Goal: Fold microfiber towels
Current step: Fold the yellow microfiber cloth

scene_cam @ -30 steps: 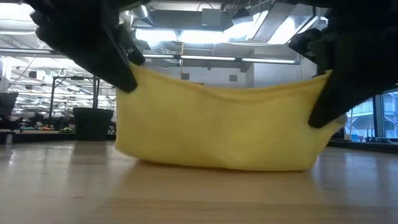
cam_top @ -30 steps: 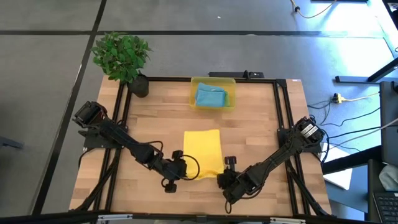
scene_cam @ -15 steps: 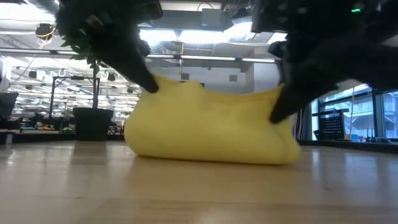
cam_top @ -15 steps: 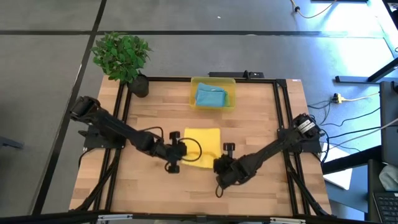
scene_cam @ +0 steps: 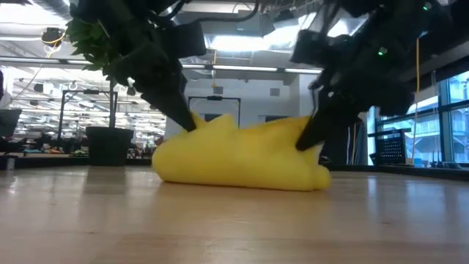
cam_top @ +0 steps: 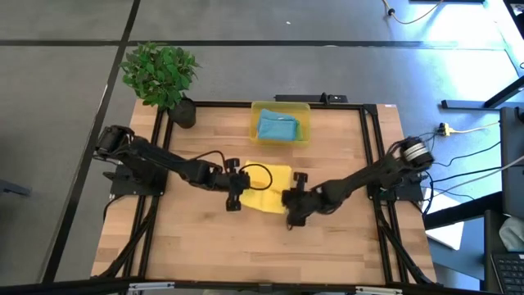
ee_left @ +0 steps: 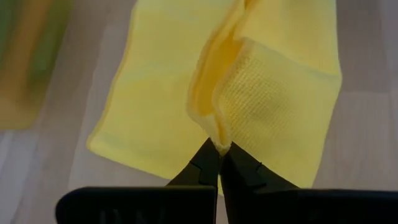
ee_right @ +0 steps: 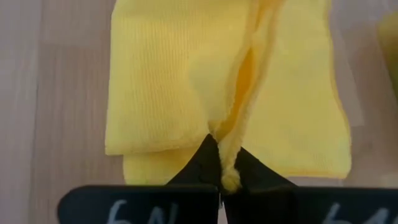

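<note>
Wooden table (cam_top: 196, 238), potted plant (cam_top: 160, 74), grey floor (cam_top: 65, 98)

Potted plant (cam_top: 161, 75) beside yellow bin (cam_top: 281, 109) on table (cam_top: 196, 147).

Towel mid-table, gripped at both near corners

Lies on the table (cam_top: 196, 238) between left gripper (cam_top: 238, 190) and right gripper (cam_top: 288, 199), each pinching a corner of the towel (cam_top: 266, 187). Behind it sits the bin (cam_top: 281, 107) with a folded towel (cam_top: 277, 127) inside; potted plant (cam_top: 161, 76) at the far left corner.
</note>
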{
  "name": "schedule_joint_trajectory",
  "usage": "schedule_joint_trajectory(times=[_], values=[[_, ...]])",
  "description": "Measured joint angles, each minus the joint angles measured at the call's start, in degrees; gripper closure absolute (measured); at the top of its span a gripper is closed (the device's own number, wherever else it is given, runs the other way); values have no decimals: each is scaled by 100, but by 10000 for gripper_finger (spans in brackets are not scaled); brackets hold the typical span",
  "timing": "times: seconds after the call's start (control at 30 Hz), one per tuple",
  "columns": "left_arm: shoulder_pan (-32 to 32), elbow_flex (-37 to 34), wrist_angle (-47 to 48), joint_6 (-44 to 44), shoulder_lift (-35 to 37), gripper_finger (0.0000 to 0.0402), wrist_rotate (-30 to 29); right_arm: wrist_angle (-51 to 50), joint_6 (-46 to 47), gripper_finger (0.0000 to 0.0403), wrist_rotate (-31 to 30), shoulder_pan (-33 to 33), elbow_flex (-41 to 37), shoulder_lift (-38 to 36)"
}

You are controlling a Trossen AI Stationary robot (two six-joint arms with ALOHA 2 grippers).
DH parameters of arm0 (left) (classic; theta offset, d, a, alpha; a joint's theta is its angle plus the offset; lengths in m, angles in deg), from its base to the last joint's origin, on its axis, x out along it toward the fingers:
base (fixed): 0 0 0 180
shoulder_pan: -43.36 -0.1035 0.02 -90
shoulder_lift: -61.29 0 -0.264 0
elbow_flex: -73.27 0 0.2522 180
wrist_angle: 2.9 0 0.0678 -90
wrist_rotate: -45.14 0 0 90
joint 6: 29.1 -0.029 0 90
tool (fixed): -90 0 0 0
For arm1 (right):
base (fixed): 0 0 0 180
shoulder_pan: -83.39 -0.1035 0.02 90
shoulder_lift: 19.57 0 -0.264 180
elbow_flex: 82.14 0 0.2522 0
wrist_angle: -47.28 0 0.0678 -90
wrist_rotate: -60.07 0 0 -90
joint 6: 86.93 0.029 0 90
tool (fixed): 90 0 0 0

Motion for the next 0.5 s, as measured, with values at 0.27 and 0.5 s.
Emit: schedule_joint_trajectory(times=[0.27, 0.5], values=[[-550, -368, -372, -187, 0, 401, 40, 1755, 160, 403, 113, 410, -1763, -1316], [-1207, -841, -1148, -345, 0, 402, 570, 2923, 283, 403, 502, 1019, -2394, -1232]])
